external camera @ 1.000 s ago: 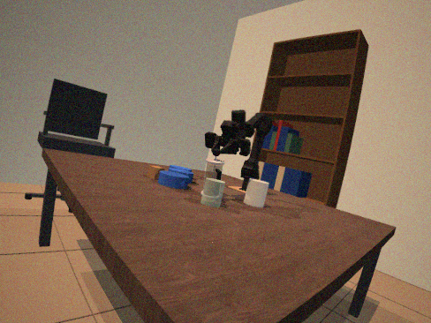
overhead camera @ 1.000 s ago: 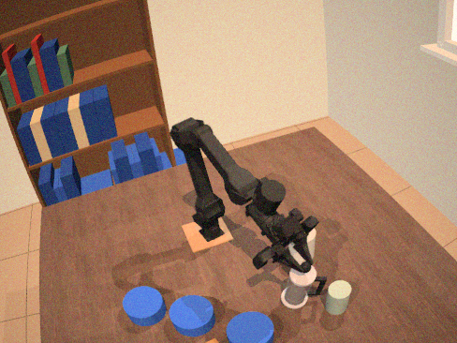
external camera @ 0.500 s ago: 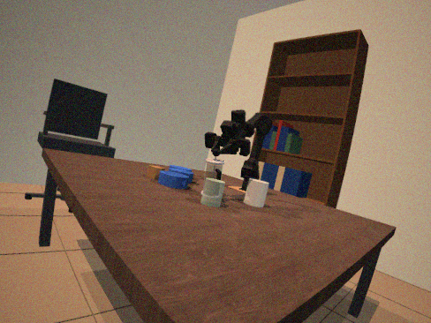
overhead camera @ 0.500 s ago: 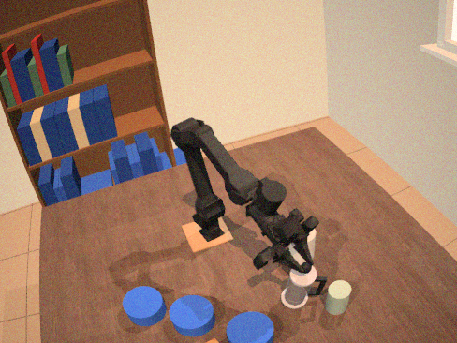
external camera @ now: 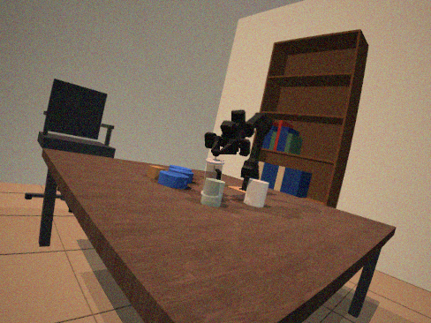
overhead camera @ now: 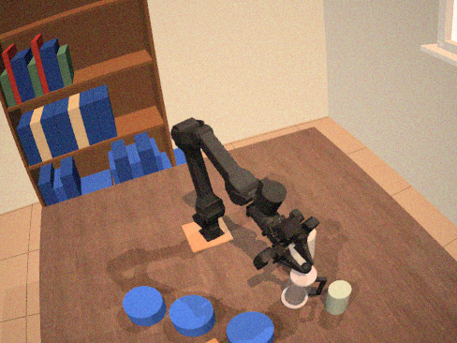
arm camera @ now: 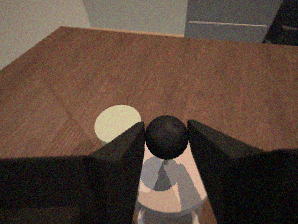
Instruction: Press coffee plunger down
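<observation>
The coffee press [overhead camera: 303, 276] [external camera: 211, 169] [arm camera: 172, 200] stands upright on the table, with a pale lid, a see-through body and a black handle on one side. Its plunger knob [arm camera: 166, 138] is a black ball a little above the lid. My gripper [overhead camera: 305, 267] [external camera: 215, 153] [arm camera: 165, 127] is shut on the knob, one finger on each side, pointing down from above. A short gap shows between the fingertips and the lid in the exterior view. The rod under the knob is mostly hidden in the wrist view.
A pale green cylinder [overhead camera: 338, 298] [external camera: 215, 187] [arm camera: 118, 123] stands close beside the press on its handle side. A white cylinder [overhead camera: 312, 240] [external camera: 256, 192] stands near it, partly behind the gripper in the top view. Several blue discs [overhead camera: 144, 305] [external camera: 172, 179] lie on the other side.
</observation>
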Controlling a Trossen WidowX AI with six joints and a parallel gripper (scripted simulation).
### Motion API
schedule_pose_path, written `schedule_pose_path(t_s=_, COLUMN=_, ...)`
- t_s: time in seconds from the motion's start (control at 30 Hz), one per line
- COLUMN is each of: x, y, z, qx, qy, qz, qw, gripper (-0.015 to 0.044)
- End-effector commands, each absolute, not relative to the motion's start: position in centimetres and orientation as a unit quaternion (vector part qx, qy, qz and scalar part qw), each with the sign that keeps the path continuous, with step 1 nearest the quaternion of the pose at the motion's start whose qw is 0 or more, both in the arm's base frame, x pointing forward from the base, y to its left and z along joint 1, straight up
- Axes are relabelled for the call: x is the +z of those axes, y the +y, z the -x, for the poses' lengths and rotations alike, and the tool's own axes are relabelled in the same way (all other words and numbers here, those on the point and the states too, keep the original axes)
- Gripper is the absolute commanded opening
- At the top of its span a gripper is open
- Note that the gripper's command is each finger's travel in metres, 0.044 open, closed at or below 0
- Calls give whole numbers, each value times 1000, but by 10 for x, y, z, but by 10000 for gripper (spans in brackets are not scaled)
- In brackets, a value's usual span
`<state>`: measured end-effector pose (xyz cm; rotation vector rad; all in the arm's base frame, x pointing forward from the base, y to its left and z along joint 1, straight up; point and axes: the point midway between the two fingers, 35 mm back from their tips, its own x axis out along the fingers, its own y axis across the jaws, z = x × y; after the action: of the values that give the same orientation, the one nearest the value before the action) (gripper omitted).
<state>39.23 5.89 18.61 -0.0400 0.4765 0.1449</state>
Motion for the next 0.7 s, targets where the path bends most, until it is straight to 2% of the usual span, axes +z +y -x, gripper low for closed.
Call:
schedule_pose_path(t_s=0.0, x=185, y=59, z=-392, qx=72, qy=237, qz=20, qw=969, gripper=140)
schedule_pose_path(t_s=0.37, x=185, y=59, z=-392, qx=72, qy=237, qz=20, qw=969, gripper=428)
schedule_pose_path(t_s=0.53, x=193, y=58, z=-390, qx=71, qy=238, qz=20, qw=968, gripper=440)
schedule_pose_path(t_s=0.67, x=231, y=55, z=-372, qx=70, qy=243, qz=19, qw=967, gripper=440)
